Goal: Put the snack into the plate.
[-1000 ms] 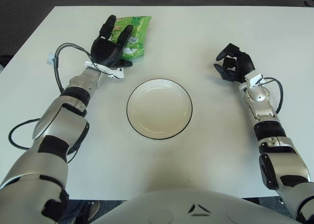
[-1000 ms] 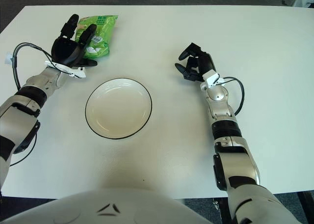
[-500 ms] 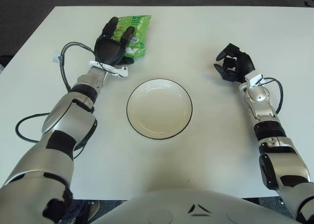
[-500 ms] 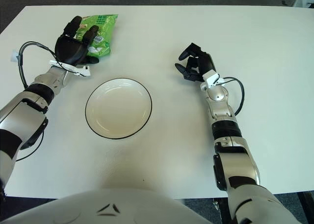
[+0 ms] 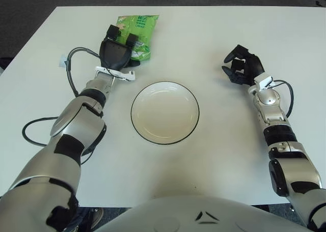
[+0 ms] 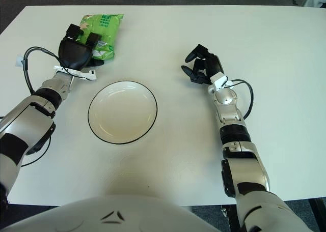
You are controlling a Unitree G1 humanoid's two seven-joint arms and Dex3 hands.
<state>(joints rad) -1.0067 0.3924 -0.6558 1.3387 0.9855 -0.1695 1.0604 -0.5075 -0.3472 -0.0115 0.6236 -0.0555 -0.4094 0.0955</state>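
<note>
The snack is a green bag (image 5: 139, 32) lying flat near the table's far left. My left hand (image 5: 120, 45) sits over the bag's near-left part, its black fingers (image 5: 133, 38) bent down onto the wrapper. I cannot tell whether they have closed around it. A white plate (image 5: 165, 112) with a dark rim stands in the middle of the table, nothing in it. My right hand (image 5: 241, 69) shows to the right of the plate, fingers curled and holding nothing.
A white table (image 5: 204, 38) fills the scene, its far edge just beyond the bag. A cable loops beside my left forearm (image 5: 71, 69), and another runs along my right wrist (image 5: 288, 97).
My left hand is still over the bag and its fingers have bent down onto it. The bag, the plate and my right hand have not moved.
</note>
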